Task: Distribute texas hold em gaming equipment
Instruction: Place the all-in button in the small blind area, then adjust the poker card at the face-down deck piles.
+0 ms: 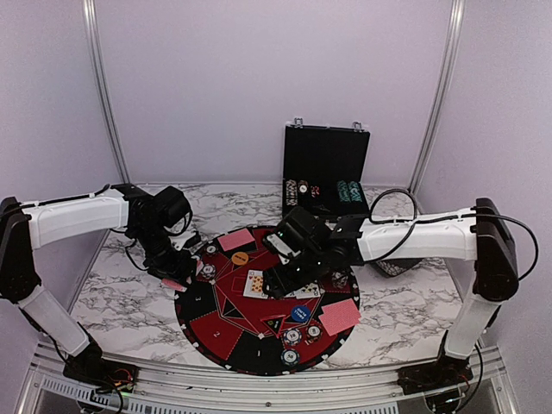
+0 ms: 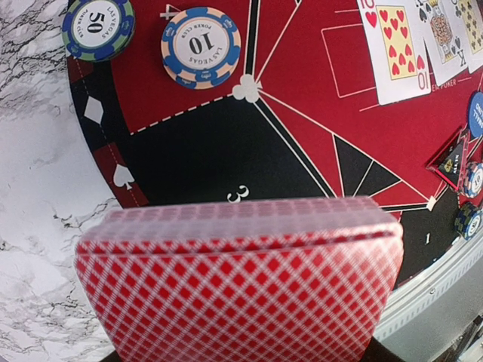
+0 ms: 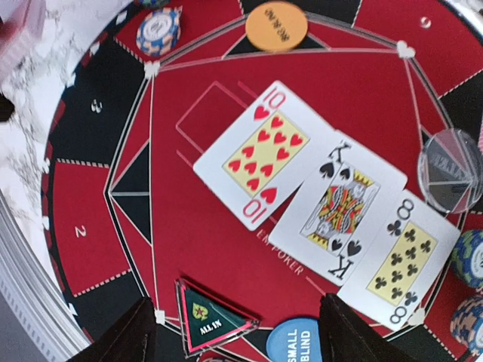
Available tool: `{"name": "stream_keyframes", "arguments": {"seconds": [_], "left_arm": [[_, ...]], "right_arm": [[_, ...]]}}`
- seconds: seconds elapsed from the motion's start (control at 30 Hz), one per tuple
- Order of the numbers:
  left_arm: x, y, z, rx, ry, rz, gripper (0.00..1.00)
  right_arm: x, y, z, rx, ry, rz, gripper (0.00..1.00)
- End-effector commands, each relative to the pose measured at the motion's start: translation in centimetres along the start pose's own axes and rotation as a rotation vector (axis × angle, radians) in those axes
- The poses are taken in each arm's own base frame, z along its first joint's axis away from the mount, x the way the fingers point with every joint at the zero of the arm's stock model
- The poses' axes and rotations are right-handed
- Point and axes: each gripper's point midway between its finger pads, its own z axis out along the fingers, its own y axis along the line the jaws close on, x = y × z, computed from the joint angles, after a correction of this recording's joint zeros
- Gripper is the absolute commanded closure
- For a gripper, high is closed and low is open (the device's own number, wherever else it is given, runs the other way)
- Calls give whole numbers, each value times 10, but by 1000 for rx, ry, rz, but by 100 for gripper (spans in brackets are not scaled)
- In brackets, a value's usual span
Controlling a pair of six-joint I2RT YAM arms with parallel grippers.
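Over the marble surface (image 1: 129, 293), top camera: round red-and-black mat (image 1: 207, 323) in the centre, with an open black case (image 1: 326, 155) behind it and chips racked inside. Only this view shows the case and both arms. The left fingers (image 1: 177, 274) sit at the mat's left rim; the right fingers (image 1: 289, 278) hang over its middle and cover most of the face-up cards. Two face-down red-backed lots lie on the mat: the far lot (image 1: 235, 240) and the near-right lot (image 1: 339, 316). I can't count the cards in either.

Left wrist:
- The deck (image 2: 238, 279) fills the lower frame, red lattice backs towards the lens.
- It hides the fingers, which are closed partway and pinching it above the mat's edge.
- I count two whole chips, the 50 chip (image 2: 98, 26) and the 10 chip (image 2: 201, 47). Two more are clipped at the right edge.

Right wrist:
- This is the only view that reads the board.
- Three face-up cards overlap in a row: ten of hearts (image 3: 264, 154), king of spades (image 3: 338, 204), eight of clubs (image 3: 404, 256).
- Three discs: orange disc (image 3: 276, 26), clear disc (image 3: 450, 170), blue disc (image 3: 294, 343).
- One triangular all-in marker (image 3: 215, 320).
- One blue-and-white chip (image 3: 157, 30) sits at the top. Two others are cut off at the right.
- Both fingers stand wide apart at the bottom corners, holding and touching nothing.
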Motion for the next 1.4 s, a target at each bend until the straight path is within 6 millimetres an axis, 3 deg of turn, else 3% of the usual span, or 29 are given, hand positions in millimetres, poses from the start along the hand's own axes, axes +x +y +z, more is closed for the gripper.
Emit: {"name": "stream_keyframes", "arguments": {"seconds": [0.0,0.2,0.47,0.87,1.37], "left_arm": [[-7,-7,-1,19,-11,23,51],[-10,-13,2,25,-1,38,51],[-15,-22,0,18,-1,77,51],[-14,-37,-2,-18,5,148,51],[-17,-53,-6,-28,0,200,52]], "right_arm": [[-55,18,-31,-164,-162,36,28],[-84,18,-44,-301,-239,98,29],[-102,20,-42,-502,-266,176,34],[-101,49,-8,-839,-158,317,42],[-103,56,14,-904,-113,412,42]]}}
